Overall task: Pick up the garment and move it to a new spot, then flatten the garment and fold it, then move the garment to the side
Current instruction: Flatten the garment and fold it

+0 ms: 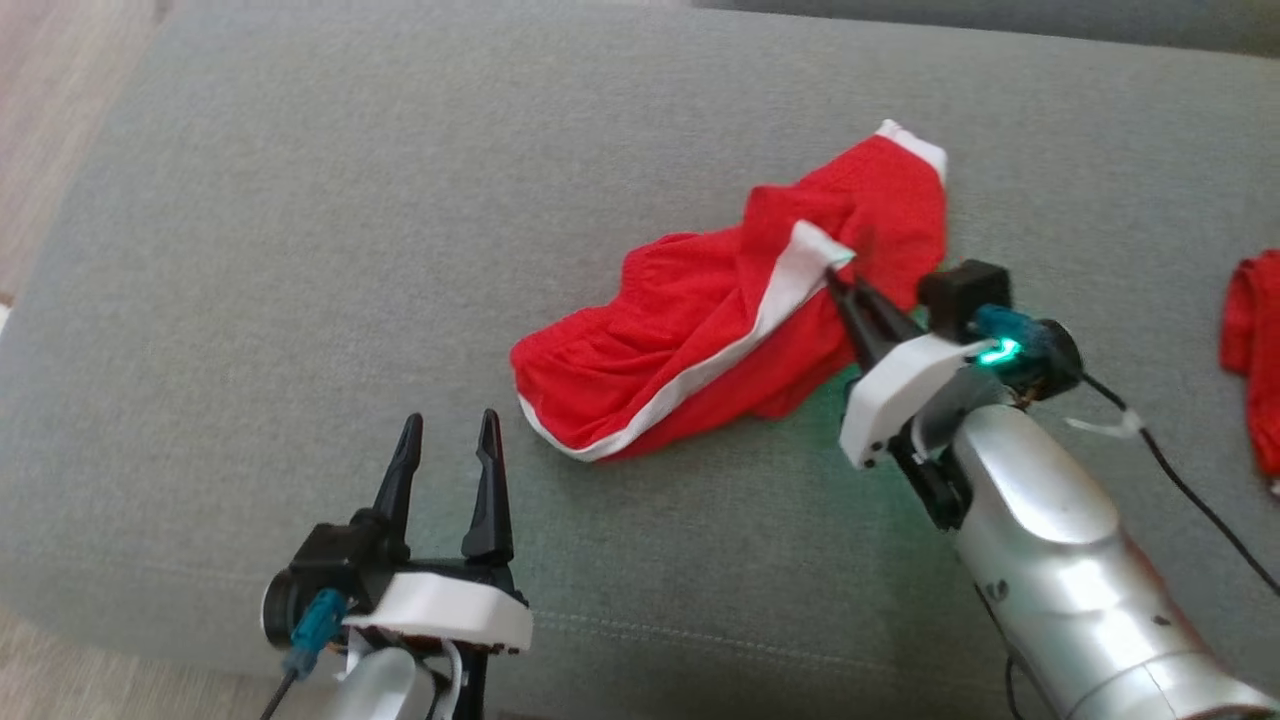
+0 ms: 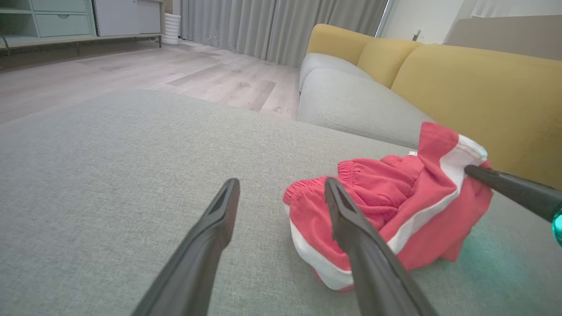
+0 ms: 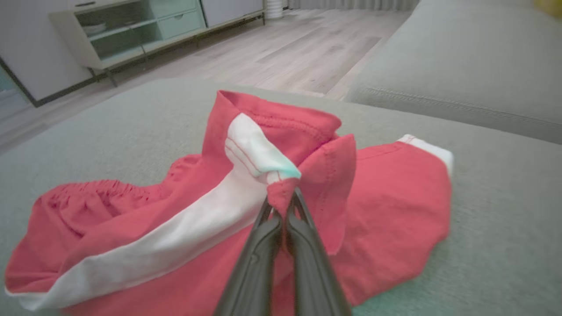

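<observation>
1. The garment is one pair of red shorts [image 1: 700, 340] in a thin, finely ribbed knit, with a gathered elastic waistband and a broad white side stripe. It lies crumpled in soft folds on a grey, coarse-woven sofa cushion [image 1: 300, 250].
2. The right pincer [image 1: 835, 275] has its two long dark fingers pressed together on a bunched hem where the white stripe ends. That pinched fold stands up above the rest of the cloth, which spreads to the left of and below the tips.
3. The right arm's silver forearm [image 1: 1040, 540] slants in from the lower right, and a green light glows at the wrist.
4. The left pincer [image 1: 450, 425] stands wide and holds nothing. Its fingers point up the cushion, and the shorts sit just ahead of it to the right, close to its right finger.
5. Well off to the right of the right pincer lies one more piece of red cloth [image 1: 1255, 340], cut by the frame edge.
6. Seen from the left wrist, mustard-yellow back cushions [image 2: 461, 83] rise beyond the shorts.
</observation>
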Motion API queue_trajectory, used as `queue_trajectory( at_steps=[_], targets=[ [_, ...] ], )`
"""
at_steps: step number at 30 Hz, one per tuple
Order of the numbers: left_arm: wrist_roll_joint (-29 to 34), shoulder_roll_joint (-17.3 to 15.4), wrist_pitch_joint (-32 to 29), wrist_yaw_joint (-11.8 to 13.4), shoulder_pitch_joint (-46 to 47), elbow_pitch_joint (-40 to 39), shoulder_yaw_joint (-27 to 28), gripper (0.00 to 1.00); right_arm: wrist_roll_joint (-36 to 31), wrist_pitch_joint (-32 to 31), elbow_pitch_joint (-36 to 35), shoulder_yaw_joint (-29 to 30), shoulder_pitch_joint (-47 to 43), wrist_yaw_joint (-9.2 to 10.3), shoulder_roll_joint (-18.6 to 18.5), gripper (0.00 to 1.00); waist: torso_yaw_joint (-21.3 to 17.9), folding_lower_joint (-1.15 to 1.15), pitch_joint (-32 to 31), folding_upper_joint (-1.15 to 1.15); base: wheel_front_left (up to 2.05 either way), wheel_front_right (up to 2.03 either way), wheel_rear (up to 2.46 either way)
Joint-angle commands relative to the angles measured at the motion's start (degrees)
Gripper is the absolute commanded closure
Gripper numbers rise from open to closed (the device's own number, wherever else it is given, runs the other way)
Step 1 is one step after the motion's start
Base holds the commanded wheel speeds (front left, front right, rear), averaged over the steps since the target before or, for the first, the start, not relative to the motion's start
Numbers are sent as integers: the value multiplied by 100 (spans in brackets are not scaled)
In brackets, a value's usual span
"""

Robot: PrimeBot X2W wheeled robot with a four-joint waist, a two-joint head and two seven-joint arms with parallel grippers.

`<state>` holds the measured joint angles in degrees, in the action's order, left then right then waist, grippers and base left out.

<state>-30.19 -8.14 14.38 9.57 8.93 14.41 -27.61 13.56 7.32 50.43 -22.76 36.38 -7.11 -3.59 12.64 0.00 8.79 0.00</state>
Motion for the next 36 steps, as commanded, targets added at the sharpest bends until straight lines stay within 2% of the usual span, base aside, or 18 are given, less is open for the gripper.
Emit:
queue_trajectory(
  at_steps=[1, 11, 18, 19, 20, 21, 22, 30, 36],
  targets=[
    [48, -37, 62, 9, 56, -176, 247, 0, 40, 100, -314, 165, -175, -37, 44, 100, -117, 0, -62, 0, 0, 0, 0],
    [47, -74, 62, 0, -60, -190, 308, 0, -97, 196, -962, 1508, -1519, -37, 58, 100, -414, 0, -138, 0, 0, 0, 0],
    [29, -70, 59, -76, -112, -148, 257, 0, 119, 231, -1308, 1663, -2028, -37, 69, 99, -548, 0, -232, 0, 0, 0, 0],
    [20, -64, 59, -91, -120, -133, 243, 0, 157, 240, -1357, 1668, -2089, -37, 69, 83, -568, 0, -247, 0, 0, 0, 0],
    [6, -58, 55, -111, -130, -116, 226, 0, 173, 245, -1399, 1662, -2141, -37, 69, 60, -590, 0, -264, 0, 0, 0, 0],
    [-2, -59, 47, -132, -142, -98, 205, 0, 177, 255, -1444, 1672, -2191, -37, 69, 20, -608, 0, -277, 0, 0, 0, 0],
    [-9, -62, 38, -151, -155, -79, 185, 0, 176, 260, -1489, 1675, -2238, -37, 69, 0, -627, 0, -291, 0, 0, 0, 0],
    [-50, -88, -44, -269, -232, 138, 42, 0, 51, 332, -1900, 1884, -2691, -37, 70, 0, -754, 0, -508, 0, 0, 0, 0],
    [33, -222, -343, -487, 93, 560, -154, 0, 36, 322, -2714, 2058, -2989, -37, 70, 0, -978, 0, -559, 0, 0, 0, 0]
  ],
)
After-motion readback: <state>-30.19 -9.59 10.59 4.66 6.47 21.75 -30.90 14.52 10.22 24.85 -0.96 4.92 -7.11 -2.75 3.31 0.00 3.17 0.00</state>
